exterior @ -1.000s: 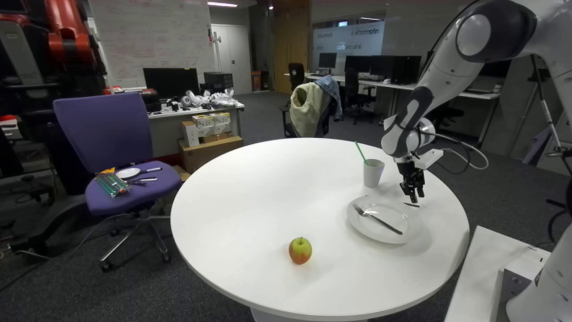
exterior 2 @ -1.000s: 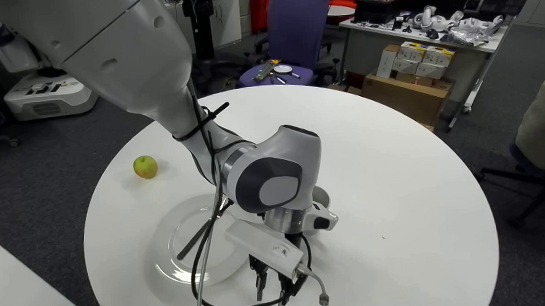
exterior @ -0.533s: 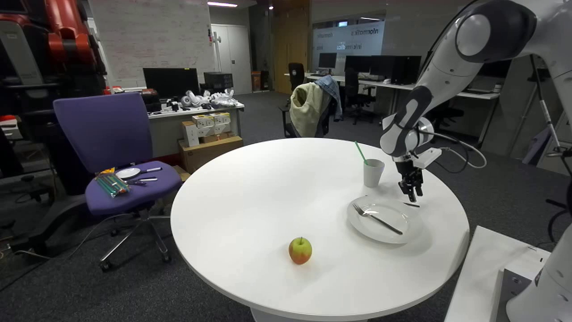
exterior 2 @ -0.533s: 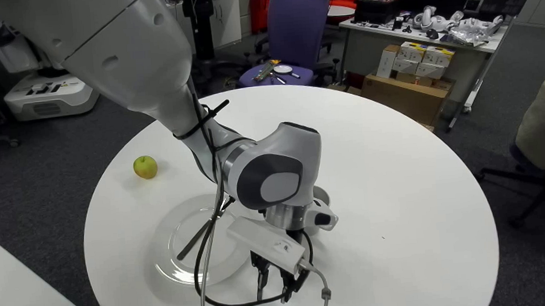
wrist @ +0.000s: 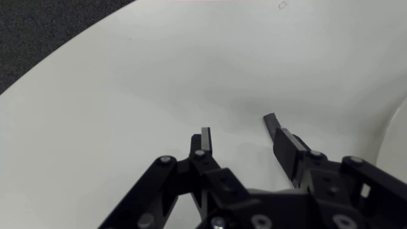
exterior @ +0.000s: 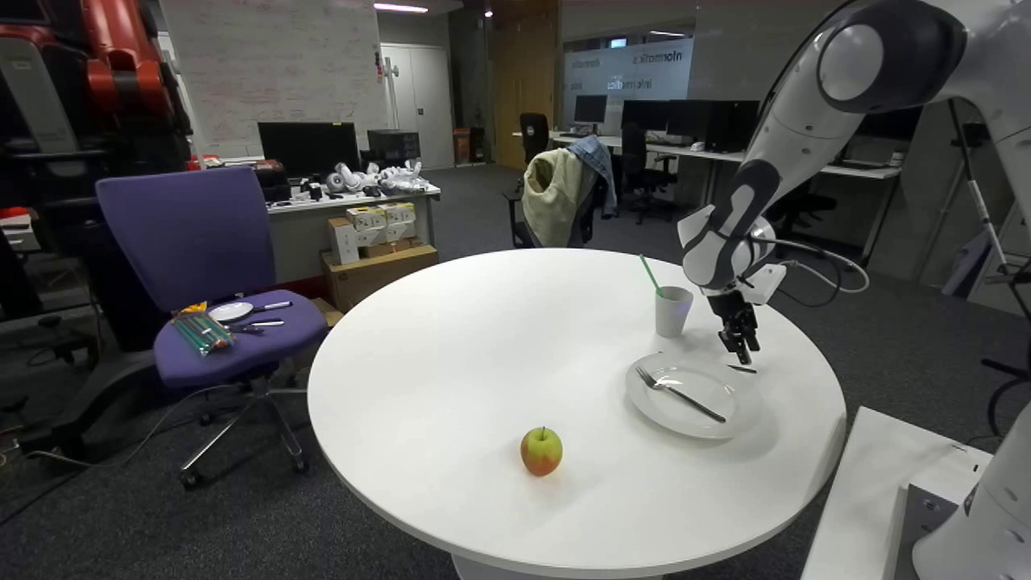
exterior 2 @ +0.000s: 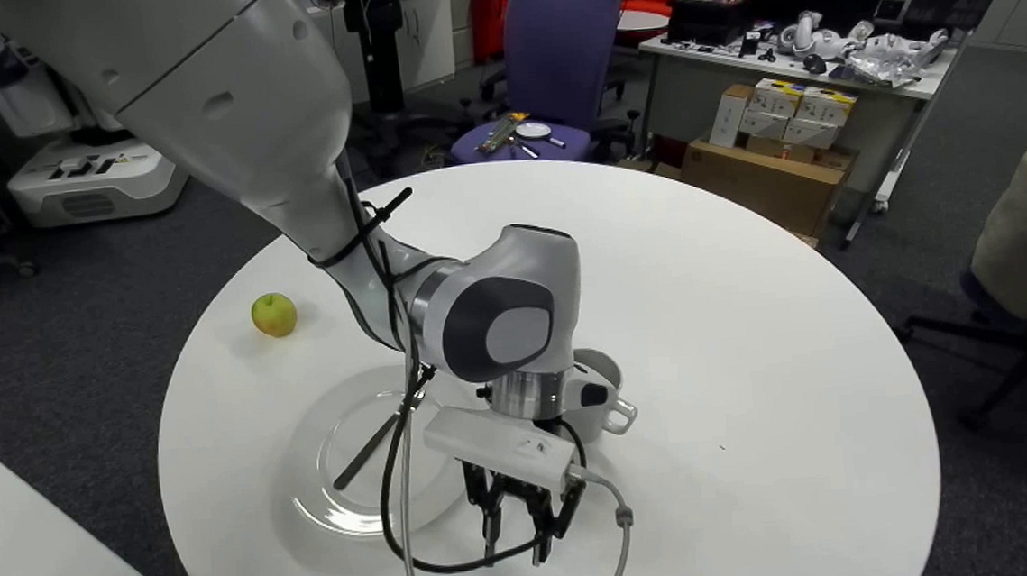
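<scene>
Wrist view, go: how does your black gripper (wrist: 244, 133) stand?

– Fingers parted, and the round white desk (wrist: 120, 121) shows straight through between them! Partly behind one finger, a slim, flat, dark-grey bar (wrist: 271, 124) lies on that desk, its squared end poking clear.

– Are you touching it?

– Can't tell from these angles! In an exterior view my fingertips hang right by the bar, and it's just beside a round, glossy white plate (exterior: 656, 408).

– What's on the plate?

– A silver metal fork (exterior: 685, 397), lying slantwise! Near me, upright, a white cup (exterior: 672, 314), with a thin green straw-like stick (exterior: 649, 272) leaning out of it. And well apart from all that, a yellow-green, red-blushed apple (exterior: 541, 451) sits on the desk, there in both exterior views! Beyond the desk, a purple office chair (exterior: 189, 234).
</scene>
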`<state>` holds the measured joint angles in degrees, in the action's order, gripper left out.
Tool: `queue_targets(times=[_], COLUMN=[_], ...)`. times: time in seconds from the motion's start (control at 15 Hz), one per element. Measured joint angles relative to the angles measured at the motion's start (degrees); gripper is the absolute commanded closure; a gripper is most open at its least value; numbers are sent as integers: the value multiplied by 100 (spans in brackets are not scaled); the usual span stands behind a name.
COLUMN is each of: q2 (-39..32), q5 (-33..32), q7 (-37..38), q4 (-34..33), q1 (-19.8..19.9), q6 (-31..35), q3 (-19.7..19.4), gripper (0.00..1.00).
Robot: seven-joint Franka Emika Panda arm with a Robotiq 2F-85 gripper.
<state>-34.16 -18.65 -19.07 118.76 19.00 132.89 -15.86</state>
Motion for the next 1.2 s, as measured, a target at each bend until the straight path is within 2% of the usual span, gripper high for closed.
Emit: queue_targets(times=[0.4, 1.2], q2=[1, 36], q5=[-450, -454], q7=[-407, -1750], q4=[105, 225], q1=[-38, 65], q6=[9, 1], q3=[41, 261], gripper=[42, 36])
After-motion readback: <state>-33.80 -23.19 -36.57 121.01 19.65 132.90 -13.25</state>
